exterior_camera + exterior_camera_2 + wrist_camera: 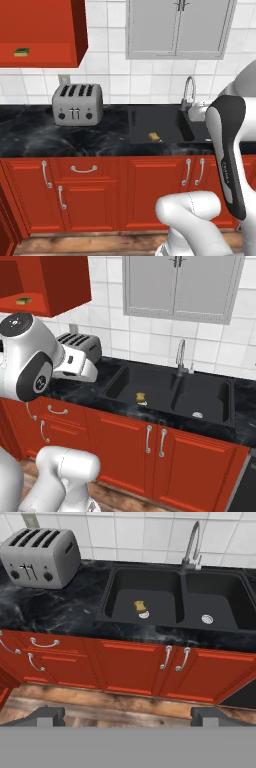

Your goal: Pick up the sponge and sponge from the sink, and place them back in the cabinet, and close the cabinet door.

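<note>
We see our fingers (pixel 128 716) spread wide, well back from the sink (pixel 165 574), whose left basin holds a tan sponge (pixel 140 606).

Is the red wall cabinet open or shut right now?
Open. The red wall cabinet shows its inside shelf, with the yellow-green sponge lying on it. The door itself is out of frame.

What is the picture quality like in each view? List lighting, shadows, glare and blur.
Left base view: flat, even light, a soft sheen on the toaster, and the arm close to the lens looks soft. Right base view: faint gloss on the red base cupboards, no hard shadows. Hand view: sharp throughout, and the sink basins stay dark without glare.
</note>
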